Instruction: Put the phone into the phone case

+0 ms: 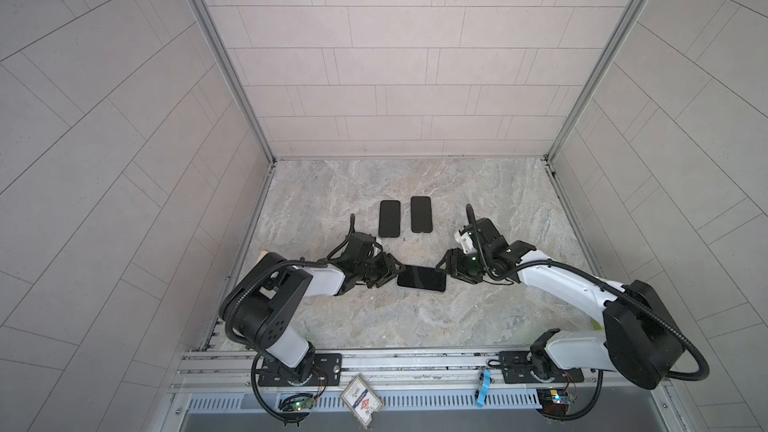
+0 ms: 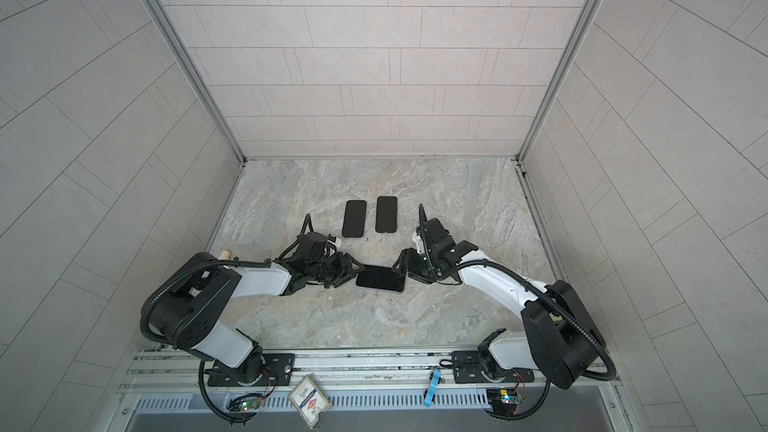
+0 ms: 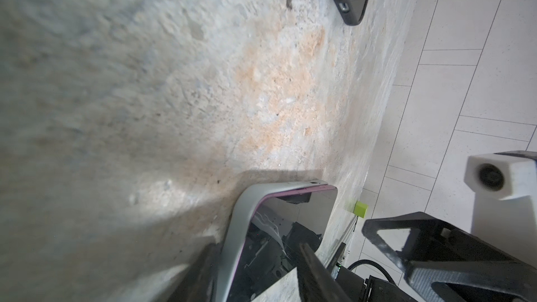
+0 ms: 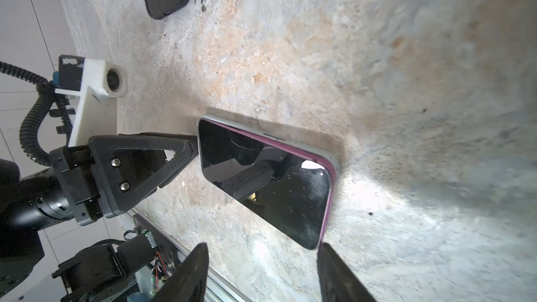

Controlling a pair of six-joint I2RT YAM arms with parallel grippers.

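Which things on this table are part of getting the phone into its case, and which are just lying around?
In the job: phone, grey case around it, left gripper, right gripper.
Lying about: two black slabs behind, card and blue clip on the front rail.

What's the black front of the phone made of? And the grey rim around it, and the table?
The phone's front looks like smooth, shiny glass: it mirrors things above it. The grey rim around it looks dull, probably rubbery plastic, though I can't be sure. The table looks like stone, with cloudy grey and orange veins; it might be a printed pattern.
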